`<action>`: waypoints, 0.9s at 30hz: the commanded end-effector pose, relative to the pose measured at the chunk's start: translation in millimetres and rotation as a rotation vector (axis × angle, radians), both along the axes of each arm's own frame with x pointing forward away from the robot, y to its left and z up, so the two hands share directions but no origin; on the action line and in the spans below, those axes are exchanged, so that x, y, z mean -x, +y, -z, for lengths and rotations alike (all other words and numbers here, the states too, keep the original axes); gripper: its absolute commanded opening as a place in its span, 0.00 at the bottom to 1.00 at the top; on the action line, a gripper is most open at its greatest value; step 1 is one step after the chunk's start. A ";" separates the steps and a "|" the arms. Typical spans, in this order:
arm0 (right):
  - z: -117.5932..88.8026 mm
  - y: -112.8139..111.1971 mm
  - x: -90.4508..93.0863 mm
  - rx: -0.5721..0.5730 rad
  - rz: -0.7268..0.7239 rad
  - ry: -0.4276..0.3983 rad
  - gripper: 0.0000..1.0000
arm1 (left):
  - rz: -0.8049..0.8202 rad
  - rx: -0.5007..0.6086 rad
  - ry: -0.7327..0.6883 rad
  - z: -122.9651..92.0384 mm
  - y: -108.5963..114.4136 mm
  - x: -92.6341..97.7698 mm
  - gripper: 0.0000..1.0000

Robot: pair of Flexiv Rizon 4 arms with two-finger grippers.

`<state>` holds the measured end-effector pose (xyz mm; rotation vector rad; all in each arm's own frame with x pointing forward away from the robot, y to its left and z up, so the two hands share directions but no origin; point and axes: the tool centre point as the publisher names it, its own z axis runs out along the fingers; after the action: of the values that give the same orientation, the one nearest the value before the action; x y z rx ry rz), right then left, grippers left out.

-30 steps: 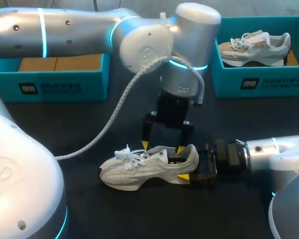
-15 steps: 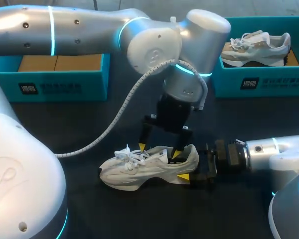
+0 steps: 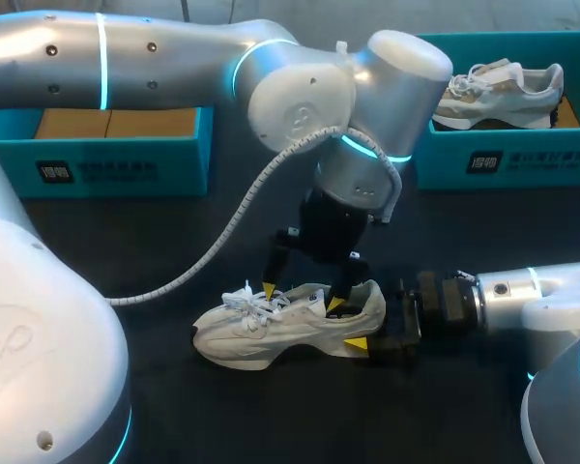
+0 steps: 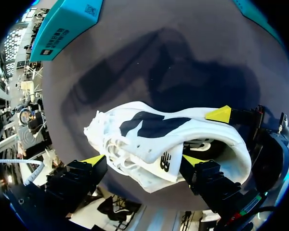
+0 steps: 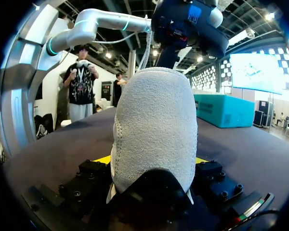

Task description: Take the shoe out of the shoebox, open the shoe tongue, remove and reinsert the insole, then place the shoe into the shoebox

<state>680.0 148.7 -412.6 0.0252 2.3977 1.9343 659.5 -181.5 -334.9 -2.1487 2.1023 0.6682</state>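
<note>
At the far left of the dark desk [image 3: 97, 242] stands a teal shoebox [image 3: 116, 155] with a brown cardboard bottom. The left arm [image 3: 174, 58] comes in above it, reaches past the middle and bends down at a slant, hiding part of the desk behind it. Its tool [image 3: 303, 297] hangs over the white shoe [image 3: 256, 333] with fingers spread: one yellow tip is by the laces, the other dips into the opening. Whether either touches cannot be made out. The shoe lies on the desk, toe to the left. The right tool [image 5: 151, 160] pinches its heel from both sides, the far finger hidden in the head view. The right arm [image 3: 532, 295] lies low and level. A second shoe [image 3: 498, 92] sits in the right shoebox [image 3: 483, 159].
</note>
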 end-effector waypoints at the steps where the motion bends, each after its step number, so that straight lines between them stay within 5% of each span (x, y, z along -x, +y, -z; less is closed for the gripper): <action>1: 0.3 2.6 0.5 0.005 0.002 -0.001 0.00 | -0.004 0.008 -0.008 -2.8 4.1 1.6 1.00; 19: 0.3 2.6 0.5 0.005 0.002 -0.001 0.00 | -0.027 0.064 -0.021 -16.9 18.4 1.4 0.80; 23: 0.3 2.6 0.5 0.005 0.002 -0.001 0.00 | -0.026 0.083 -0.022 -20.0 18.1 2.9 0.60; 27: 0.3 2.6 0.5 0.005 0.002 -0.001 0.00 | -0.027 0.105 -0.022 -25.4 19.0 5.2 0.56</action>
<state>680.0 148.7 -412.5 0.0251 2.3976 1.9343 657.1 -170.0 -314.1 -2.2137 2.1351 0.5809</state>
